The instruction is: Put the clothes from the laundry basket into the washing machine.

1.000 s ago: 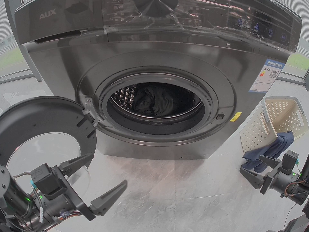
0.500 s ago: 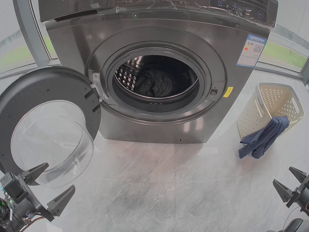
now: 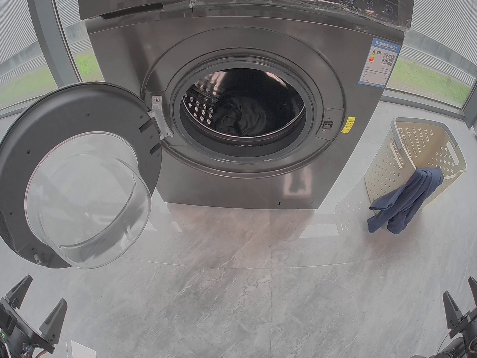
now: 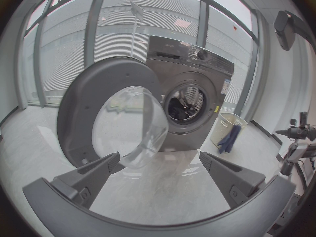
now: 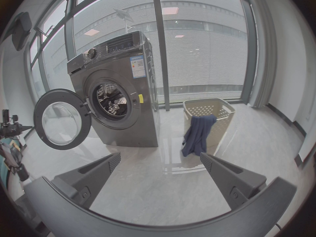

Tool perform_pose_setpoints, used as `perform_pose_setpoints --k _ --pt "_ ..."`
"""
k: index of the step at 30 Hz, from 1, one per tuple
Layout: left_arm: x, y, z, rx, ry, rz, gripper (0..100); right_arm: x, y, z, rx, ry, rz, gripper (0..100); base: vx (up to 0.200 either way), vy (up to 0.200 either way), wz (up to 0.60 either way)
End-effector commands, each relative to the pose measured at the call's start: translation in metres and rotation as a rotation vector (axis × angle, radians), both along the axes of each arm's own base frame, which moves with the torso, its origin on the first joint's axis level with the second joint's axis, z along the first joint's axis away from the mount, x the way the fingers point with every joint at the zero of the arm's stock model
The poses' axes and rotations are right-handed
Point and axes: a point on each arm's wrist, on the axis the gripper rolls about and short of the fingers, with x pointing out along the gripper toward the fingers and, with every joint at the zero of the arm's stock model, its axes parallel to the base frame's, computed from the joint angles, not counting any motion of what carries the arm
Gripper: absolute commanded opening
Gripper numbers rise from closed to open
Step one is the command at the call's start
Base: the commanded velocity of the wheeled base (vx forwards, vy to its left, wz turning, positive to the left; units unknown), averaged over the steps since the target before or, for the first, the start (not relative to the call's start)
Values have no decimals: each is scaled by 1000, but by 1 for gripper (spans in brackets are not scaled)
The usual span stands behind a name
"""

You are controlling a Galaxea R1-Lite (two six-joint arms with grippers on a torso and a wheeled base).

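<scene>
low at the left, the left hand (image 3: 43, 292) hangs over the pale marbled tile floor (image 3: 268, 284). its two fingers are spread with nothing between them, well apart from any cloth. beside it the round dark grey door with its bulged clear glass (image 3: 74, 110) stands swung wide on its left hinge, which leaves the mouth of the grey front-loading washing machine (image 3: 238, 36) free for loading. inside the steel drum (image 3: 198, 110) lies a crumpled dark garment (image 3: 243, 118), so part of the job looks done. to the right, the beige perforated plastic laundry basket (image 3: 427, 140) stands on the floor near the machine. a blue garment (image 3: 405, 202) hangs over its near rim and down the outer wall, and is probably the next piece to fetch. the right hand (image 3: 458, 289), low at the right edge, is also spread and empty, well short of the basket.

the head view looks down into the basket. the right wrist view shows it side-on, with the garment's tail close to the floor. the left wrist view shows the door's glass bowl bulging outward, and the right hand far off.
</scene>
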Motion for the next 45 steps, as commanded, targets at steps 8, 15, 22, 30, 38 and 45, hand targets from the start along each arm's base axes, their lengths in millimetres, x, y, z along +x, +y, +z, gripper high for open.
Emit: perform_pose_setpoints --k 8,15,22,30,38,45 --pt "-25 2 -29 47 -16 240 100 -10 1 -16 -40 -47 -46 100 0 0 0" --pt "-31 -1 -31 47 -84 178 100 -10 2 -16 -43 -47 -40 100 0 0 0" --pt "-31 -3 -31 -65 -75 103 100 -10 2 -16 -43 -47 -40 100 0 0 0" --pt "-31 -2 -31 -76 -75 158 100 -10 2 -16 -43 -47 -40 100 0 0 0" --pt "-31 1 -31 67 -80 280 100 -10 2 -16 -43 -47 -40 100 0 0 0" --pt "-31 2 -33 65 -63 322 100 -10 2 -16 -43 -47 -40 100 0 0 0"
